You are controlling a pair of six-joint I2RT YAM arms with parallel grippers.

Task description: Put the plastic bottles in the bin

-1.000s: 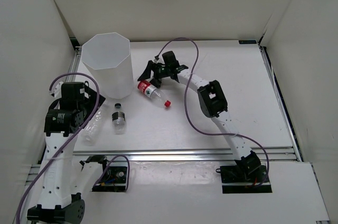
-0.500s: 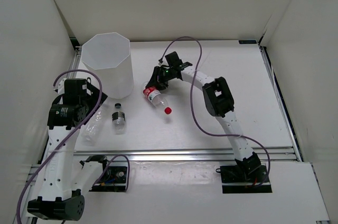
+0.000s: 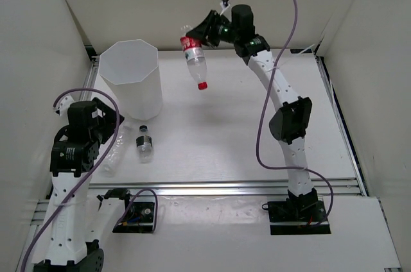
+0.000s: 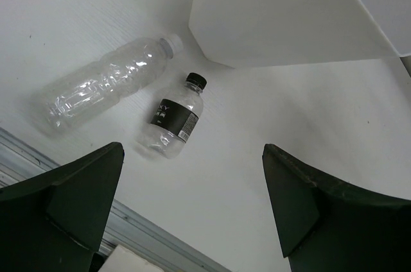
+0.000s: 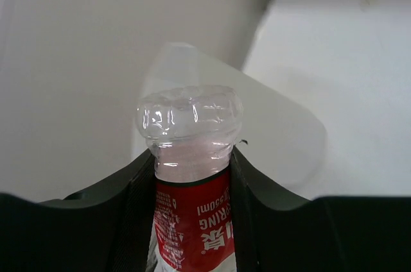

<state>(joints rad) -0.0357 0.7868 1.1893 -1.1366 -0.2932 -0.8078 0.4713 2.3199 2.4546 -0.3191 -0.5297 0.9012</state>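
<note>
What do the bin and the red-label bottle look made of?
Bin: probably white plastic, matte and seemingly slightly translucent; smooth, evenly lit faceted walls. Red-label bottle: thin clear plastic, glossy; bright highlights on its ribbed base, with the background visible through it. Its cap looks like opaque red plastic.

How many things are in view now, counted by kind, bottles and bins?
Plastic bottles: 3 (red-label bottle, black-label bottle, unlabelled bottle)
Bin: 1
Total: 4
</note>
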